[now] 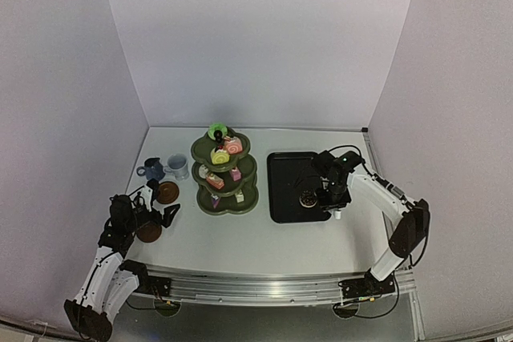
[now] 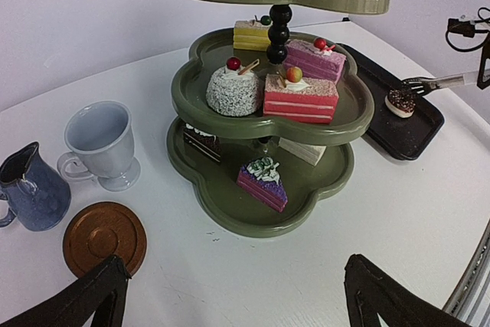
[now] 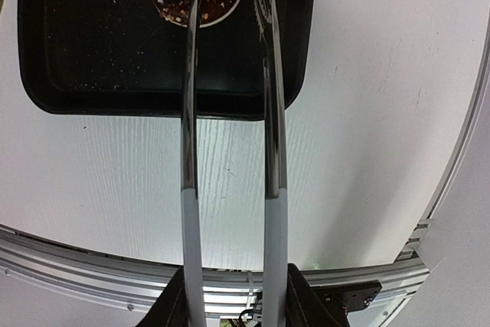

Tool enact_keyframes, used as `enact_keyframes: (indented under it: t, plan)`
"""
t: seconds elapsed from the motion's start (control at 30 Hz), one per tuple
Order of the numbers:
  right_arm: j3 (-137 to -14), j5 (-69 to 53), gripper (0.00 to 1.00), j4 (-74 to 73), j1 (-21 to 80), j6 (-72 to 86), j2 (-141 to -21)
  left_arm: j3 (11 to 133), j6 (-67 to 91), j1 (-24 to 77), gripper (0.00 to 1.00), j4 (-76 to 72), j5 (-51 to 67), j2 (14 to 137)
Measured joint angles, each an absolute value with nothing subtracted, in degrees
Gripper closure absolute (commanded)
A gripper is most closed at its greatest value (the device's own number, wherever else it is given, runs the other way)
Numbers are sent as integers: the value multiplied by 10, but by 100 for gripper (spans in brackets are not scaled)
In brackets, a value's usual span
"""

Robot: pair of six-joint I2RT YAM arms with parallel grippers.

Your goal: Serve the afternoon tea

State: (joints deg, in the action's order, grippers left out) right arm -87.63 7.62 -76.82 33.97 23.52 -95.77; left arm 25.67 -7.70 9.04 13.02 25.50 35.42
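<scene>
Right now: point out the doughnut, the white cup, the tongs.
doughnut [image 2: 400, 101], left wrist view, sprinkled top.
white cup [image 2: 103, 162], left wrist view, outer wall.
tongs [image 3: 276, 151], right wrist view, one metal arm.

I see the olive stand [image 2: 218, 197] dead centre, cakes [image 2: 300, 97] on its tiers. White cup [image 2: 99, 143] and dark-blue cup [image 2: 31, 189] at 9 o'clock, brown saucer [image 2: 103, 237] at 7. Black tray [image 2: 406, 132] at 2 holds a doughnut [image 2: 400, 102], with tongs [image 2: 436, 82] tips at it; contact unclear. Left jaws wide apart at 6.
</scene>
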Motion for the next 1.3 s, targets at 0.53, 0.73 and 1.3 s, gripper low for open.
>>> enact_keyframes:
  t: [0.53, 0.73, 1.3]
  plan:
    - [-867, 30, 85, -768, 311, 204, -983, 257, -77, 90, 1, 130, 255, 354]
    - [-866, 28, 99, -765, 309, 197, -1001, 257, -77, 90, 1, 130, 255, 354]
    - [-1365, 173, 100, -776, 402, 159, -1082, 268, -29, 77, 1, 130, 218, 337]
